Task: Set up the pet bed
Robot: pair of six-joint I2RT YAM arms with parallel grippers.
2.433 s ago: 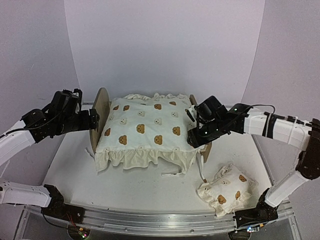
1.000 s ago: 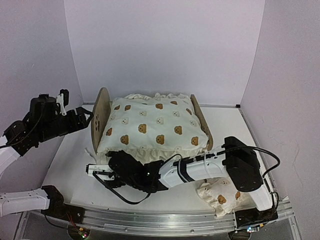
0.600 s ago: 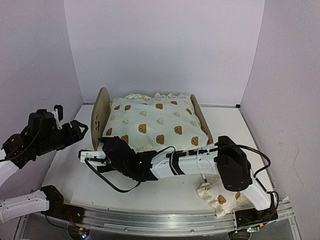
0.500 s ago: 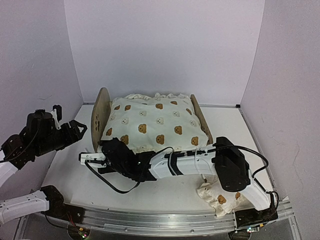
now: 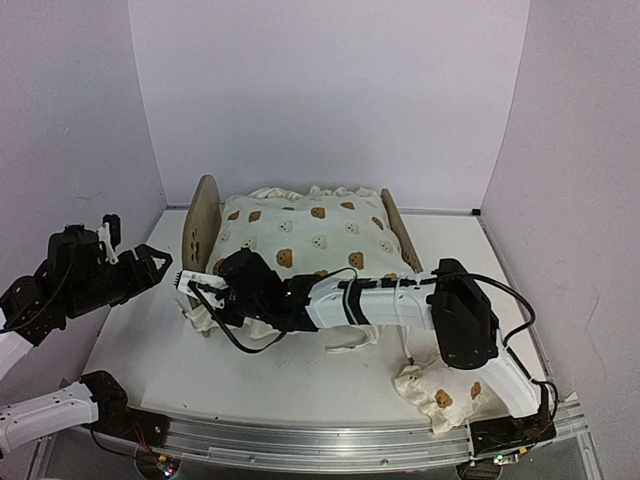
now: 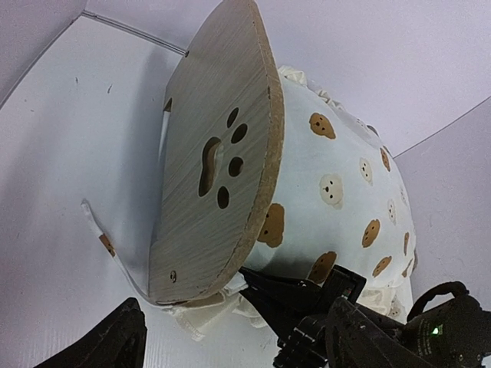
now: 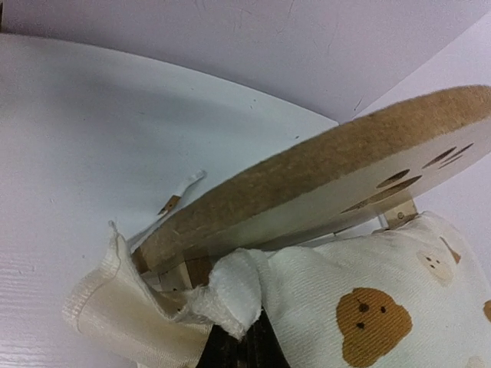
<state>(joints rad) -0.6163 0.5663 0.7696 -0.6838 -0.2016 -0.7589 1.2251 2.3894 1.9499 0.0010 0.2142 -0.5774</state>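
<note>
Since half a second ago the right claw (image 5: 190, 285) has risen to the near left corner of the pet bed (image 5: 203, 215). The bed stands by the table's (image 5: 140, 350) far edge, under a cushion (image 5: 310, 245). The left claw (image 5: 158, 262) hovers beside it, spread wide.

Left wrist view: the headboard (image 6: 215, 161) stands upright.

Right wrist view: a cream ruffle (image 7: 230, 295) covers the fingers, so I cannot tell its grip.

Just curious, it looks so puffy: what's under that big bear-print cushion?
A wooden pet bed. Its headboard and footboard stick out at either end of the cushion. The bed's base is mostly covered by the cushion, so little of it can be seen.
</note>
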